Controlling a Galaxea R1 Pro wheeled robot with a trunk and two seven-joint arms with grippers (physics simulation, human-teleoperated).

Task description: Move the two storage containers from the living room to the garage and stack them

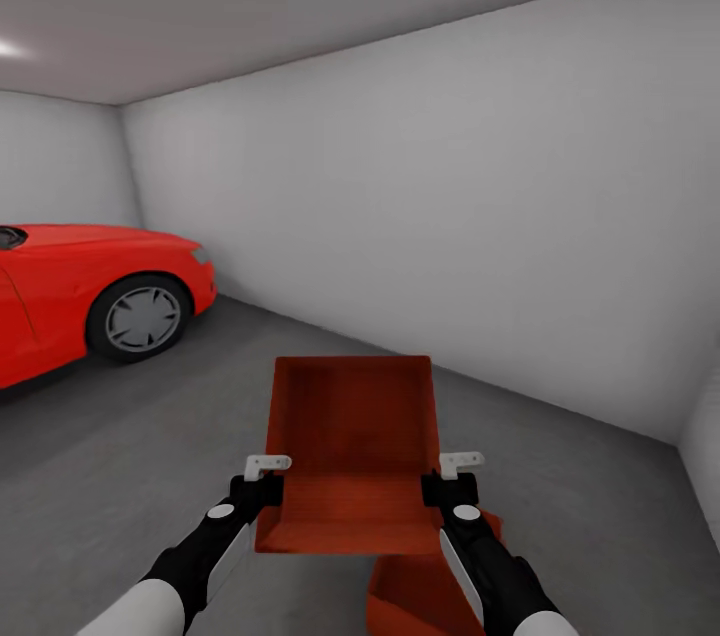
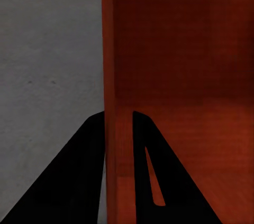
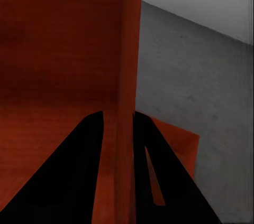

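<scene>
Grippers left point(image 1: 267, 476) and right point(image 1: 450, 474) each pinch a side wall of one orange bin point(image 1: 350, 416) above the second bin point(image 1: 415, 596) on the grey garage floor point(image 1: 120, 456), near a red car point(image 1: 80, 291).

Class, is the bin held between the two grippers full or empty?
Empty. The head view looks into the held bin, showing only its bare orange-red bottom and walls; both wrist views show bare inside surfaces too.
</scene>
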